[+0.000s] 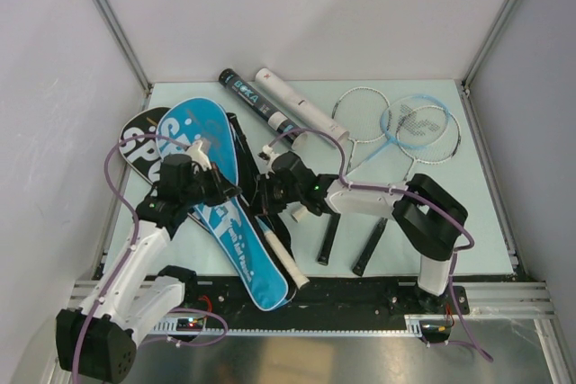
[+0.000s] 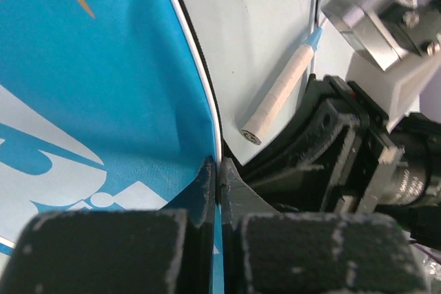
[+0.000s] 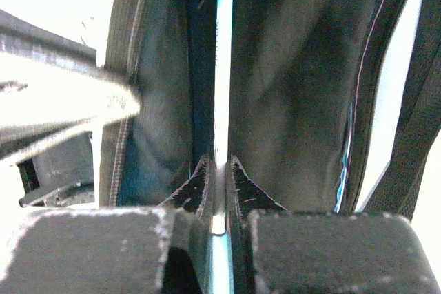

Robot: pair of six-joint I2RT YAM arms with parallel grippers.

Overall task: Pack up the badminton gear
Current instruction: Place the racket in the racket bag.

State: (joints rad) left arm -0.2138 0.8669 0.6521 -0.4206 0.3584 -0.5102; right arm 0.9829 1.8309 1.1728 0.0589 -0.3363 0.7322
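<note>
Left claw (image 2: 219, 194) on blue bag edge, right claw (image 3: 219, 182) on racket shaft

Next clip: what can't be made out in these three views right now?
- Top view: the arms cover where the left gripper pinches the blue bag; its opening is hidden.
- Right wrist view: dark, blurred fabric; the head of the pinched racket is out of view.
- Top view: the black bag lies mostly under the blue one.
- Black tube and white tube: contents not visible.
</note>
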